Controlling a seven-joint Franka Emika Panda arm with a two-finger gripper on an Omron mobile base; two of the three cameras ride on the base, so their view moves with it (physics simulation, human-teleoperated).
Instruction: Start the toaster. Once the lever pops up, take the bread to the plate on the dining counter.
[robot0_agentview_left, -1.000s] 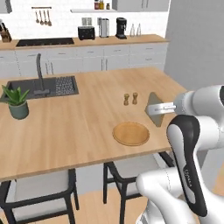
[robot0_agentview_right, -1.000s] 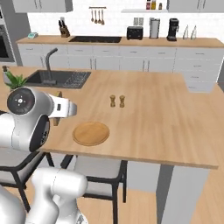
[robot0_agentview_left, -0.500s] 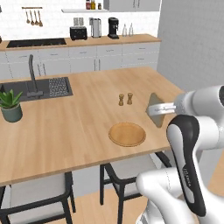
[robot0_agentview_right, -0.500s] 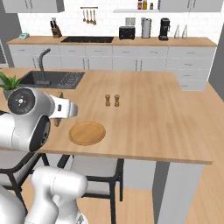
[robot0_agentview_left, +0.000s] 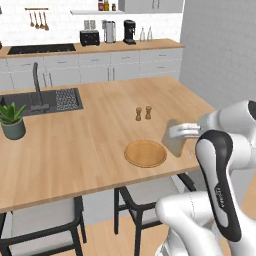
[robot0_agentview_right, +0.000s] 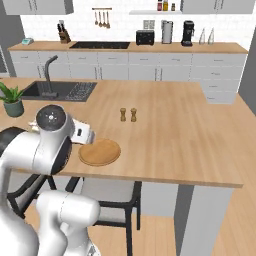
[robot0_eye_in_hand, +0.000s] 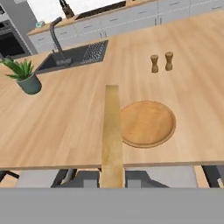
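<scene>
My gripper (robot0_agentview_left: 176, 132) is shut on the bread (robot0_agentview_left: 173, 142), a thin pale tan slice held upright over the near right part of the dining counter (robot0_agentview_left: 90, 150). In the hand view the bread (robot0_eye_in_hand: 112, 135) shows edge-on as a tall strip, just left of the plate (robot0_eye_in_hand: 148, 123). The round wooden plate (robot0_agentview_left: 145, 153) lies flat near the counter's front edge, close to the bread. It also shows beside my arm as the plate (robot0_agentview_right: 100, 151). The black toaster (robot0_agentview_left: 89, 37) stands far off on the back counter, as does the toaster (robot0_agentview_right: 145, 37).
Two small shakers (robot0_agentview_left: 143, 113) stand behind the plate. A dark sink (robot0_agentview_left: 42, 100) with a faucet and a potted plant (robot0_agentview_left: 12, 122) occupy the island's left. Chairs (robot0_agentview_left: 45, 220) sit under the front edge. A coffee machine (robot0_agentview_left: 129, 31) and stovetop (robot0_agentview_left: 37, 48) line the back counter.
The whole picture has shifted a little as the base drove along the island. The arm has moved a little with the bread in its grip.
</scene>
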